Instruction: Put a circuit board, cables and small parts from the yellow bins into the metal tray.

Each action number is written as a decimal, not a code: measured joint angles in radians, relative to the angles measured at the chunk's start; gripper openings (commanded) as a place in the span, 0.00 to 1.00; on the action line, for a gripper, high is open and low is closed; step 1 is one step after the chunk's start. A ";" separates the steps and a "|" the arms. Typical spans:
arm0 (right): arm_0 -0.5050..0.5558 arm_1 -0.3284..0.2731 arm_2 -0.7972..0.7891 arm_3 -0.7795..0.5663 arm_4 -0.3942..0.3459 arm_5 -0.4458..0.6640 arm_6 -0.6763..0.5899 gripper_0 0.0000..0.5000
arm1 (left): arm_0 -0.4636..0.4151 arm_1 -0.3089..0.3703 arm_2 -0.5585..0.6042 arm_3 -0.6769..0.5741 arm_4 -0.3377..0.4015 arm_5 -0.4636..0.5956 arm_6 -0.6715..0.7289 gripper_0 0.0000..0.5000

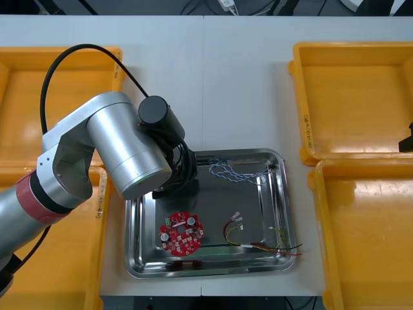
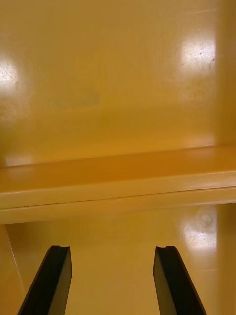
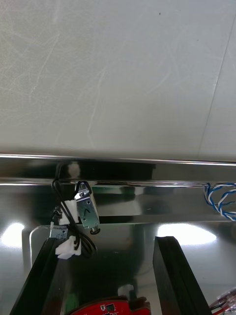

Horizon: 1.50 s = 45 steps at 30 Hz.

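The left gripper (image 3: 108, 240) hangs released over the far-left corner of the metal tray (image 1: 284, 213), its fingers (image 3: 169, 270) apart and holding nothing. Just beyond them a small metal part (image 3: 87, 212) with a thin black cable (image 3: 57, 193) lies on the tray floor by the far wall. The red circuit board (image 1: 181, 233) sits toward the near-left corner. The blue and white cable (image 1: 232, 171) lies along the far edge and the red and yellow cable (image 1: 258, 243) near the near-right corner. The right gripper (image 2: 113, 248), also released, hangs over the yellow bins (image 2: 118, 182) at the right edge of the bench (image 1: 226, 77).
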 measured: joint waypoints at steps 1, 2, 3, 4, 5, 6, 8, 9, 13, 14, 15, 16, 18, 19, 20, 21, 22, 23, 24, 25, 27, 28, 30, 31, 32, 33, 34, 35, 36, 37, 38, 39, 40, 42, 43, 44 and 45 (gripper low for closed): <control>0.000 0.000 0.000 0.000 0.000 0.000 0.000 0.97 | 0.000 0.000 0.000 -0.001 0.000 0.000 0.000 1.00; 0.000 0.000 0.000 0.000 0.000 0.000 0.000 0.97 | 0.000 0.000 0.000 -0.002 0.000 0.000 0.000 1.00; 0.000 0.000 0.000 0.000 0.000 0.000 0.000 0.97 | 0.000 0.000 0.000 -0.002 0.000 0.000 0.000 1.00; 0.000 0.000 0.000 0.000 0.000 0.000 0.000 0.97 | 0.000 0.000 0.000 -0.002 0.000 0.000 0.000 1.00; 0.000 0.000 0.000 0.000 0.000 0.000 0.000 0.97 | 0.000 0.000 0.000 -0.003 0.000 0.000 0.000 1.00; 0.000 0.000 0.000 0.000 0.000 0.000 0.000 0.97 | 0.000 0.000 0.000 -0.003 0.000 0.000 0.000 1.00; 0.000 0.000 0.000 0.000 0.000 0.000 0.000 0.97 | 0.000 0.000 0.000 -0.003 0.001 0.000 0.000 1.00; 0.000 0.000 0.000 0.000 0.000 0.000 0.000 0.97 | 0.000 0.000 0.000 -0.003 0.001 0.000 0.000 1.00; 0.000 0.000 0.000 0.000 0.000 0.000 0.000 0.97 | 0.000 0.000 0.000 -0.003 0.001 0.000 0.000 1.00; 0.000 0.000 0.000 0.000 0.000 0.000 0.000 0.97 | 0.000 0.000 0.000 -0.003 0.001 0.000 0.000 1.00; 0.000 0.000 0.000 0.000 0.000 0.000 0.000 0.97 | 0.000 0.000 0.000 -0.003 0.001 0.000 0.000 1.00; 0.000 0.000 0.000 0.000 0.000 0.000 0.000 0.97 | 0.000 0.000 0.000 -0.003 0.001 0.000 0.000 1.00; 0.000 0.000 0.000 0.000 0.000 0.000 0.000 0.97 | 0.000 0.000 0.000 -0.004 0.003 0.000 0.000 1.00; 0.000 0.000 0.000 0.000 0.000 0.000 0.000 0.97 | 0.000 0.001 0.001 -0.004 0.008 0.000 0.000 1.00; 0.000 0.000 0.000 0.000 0.000 0.000 0.000 0.97 | 0.000 0.001 0.002 -0.004 0.014 0.000 0.000 1.00; 0.000 0.000 0.000 0.000 0.000 0.000 0.000 0.97 | 0.000 0.001 0.003 -0.004 0.022 0.000 0.000 1.00; 0.000 0.000 0.000 0.000 0.000 0.000 0.000 0.97 | 0.000 0.002 0.007 -0.004 0.030 0.000 0.000 1.00; 0.000 0.000 0.000 0.000 0.000 0.000 0.000 0.97 | 0.000 0.003 0.011 -0.004 0.041 0.001 0.000 1.00; 0.000 0.000 0.000 0.000 0.000 0.000 0.000 0.97 | -0.001 0.005 0.018 -0.005 0.054 0.002 0.000 1.00; 0.000 0.000 0.000 0.000 0.000 0.000 0.000 0.97 | -0.003 0.007 0.027 -0.005 0.069 0.004 0.000 1.00; 0.000 0.000 0.000 0.000 0.000 0.000 0.000 0.97 | -0.006 0.014 0.047 -0.007 0.099 0.011 0.000 1.00; 0.000 0.000 0.000 0.000 0.000 0.000 0.000 0.97 | -0.009 0.018 0.060 -0.008 0.115 0.016 0.000 1.00; 0.000 0.000 0.000 0.000 0.000 0.000 0.000 0.97 | -0.017 0.029 0.083 -0.012 0.145 0.032 0.000 1.00; 0.000 0.000 0.000 0.000 0.000 0.000 0.000 0.97 | -0.022 0.036 0.095 -0.015 0.159 0.043 0.000 1.00; 0.000 0.000 0.000 0.000 0.000 0.000 0.000 0.97 | -0.028 0.044 0.107 -0.019 0.174 0.054 0.000 1.00; 0.000 0.000 0.000 0.000 0.000 0.000 0.000 0.97 | -0.035 0.052 0.119 -0.024 0.189 0.064 -0.001 1.00; 0.000 0.000 0.000 0.000 0.000 0.000 0.000 0.97 | -0.041 0.060 0.131 -0.028 0.208 0.074 -0.001 1.00; 0.000 0.000 0.000 0.000 0.000 0.000 0.000 0.97 | -0.048 0.069 0.144 -0.034 0.227 0.081 -0.001 1.00; 0.000 0.000 0.000 0.000 0.000 0.000 0.000 0.97 | -0.055 0.078 0.156 -0.038 0.247 0.086 -0.001 1.00; 0.000 0.000 0.000 0.000 0.000 0.000 0.000 0.97 | -0.062 0.088 0.169 -0.040 0.268 0.090 -0.001 1.00; 0.000 0.000 0.000 0.000 0.000 0.000 0.000 0.96 | -0.070 0.097 0.179 -0.041 0.285 0.092 -0.001 1.00; 0.000 0.000 0.000 0.000 0.000 0.000 0.000 0.97 | -0.078 0.106 0.190 -0.041 0.302 0.093 -0.001 1.00; 0.000 0.000 0.000 0.000 0.000 0.000 0.000 0.97 | -0.086 0.115 0.200 -0.041 0.320 0.094 -0.001 1.00; 0.000 0.000 0.000 0.000 0.000 0.000 0.000 0.97 | -0.103 0.132 0.216 -0.042 0.346 0.095 -0.002 1.00; 0.000 0.000 0.000 0.000 0.000 0.000 0.000 0.97 | -0.112 0.143 0.224 -0.042 0.361 0.096 -0.002 1.00; 0.000 0.000 0.000 0.000 0.000 0.000 0.000 0.96 | -0.121 0.154 0.232 -0.042 0.376 0.099 -0.002 1.00; 0.000 0.000 0.000 0.000 0.000 0.000 0.000 0.97 | -0.130 0.166 0.239 -0.042 0.390 0.102 -0.002 1.00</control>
